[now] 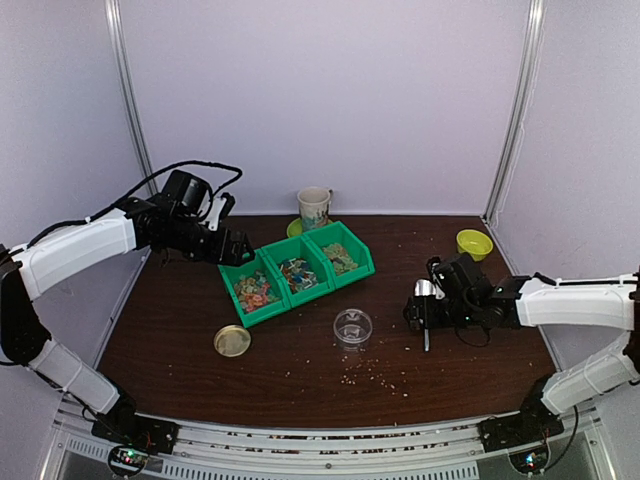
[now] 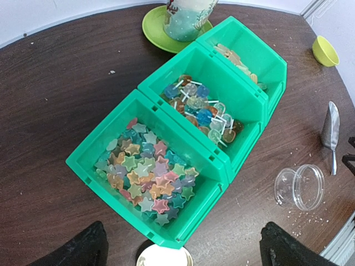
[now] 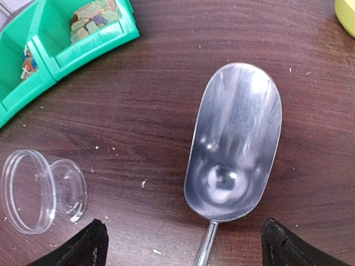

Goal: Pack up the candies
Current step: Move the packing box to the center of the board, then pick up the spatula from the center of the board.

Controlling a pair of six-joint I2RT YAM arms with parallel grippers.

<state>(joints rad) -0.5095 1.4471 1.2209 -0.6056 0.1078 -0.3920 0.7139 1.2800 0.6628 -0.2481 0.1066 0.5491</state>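
- Star-shaped candies (image 2: 147, 177) in mixed colours fill the left green bin (image 2: 100, 128); lollipops (image 2: 202, 108) fill the middle bin.
- The right bin's contents are half hidden behind its wall.
- Specks on the table (image 1: 180, 330) near the clear jar (image 1: 352, 327) are too small to identify.
- The tan lid (image 1: 232, 341) is cut off in the left wrist view.
- Pose: left gripper (image 1: 236, 250) hovers over the bins' left end, jaws wide apart, empty.
- Pose: right gripper (image 1: 422, 312) hangs over the metal scoop (image 3: 233, 144), jaws spread; the handle leaves frame between them, contact unclear.
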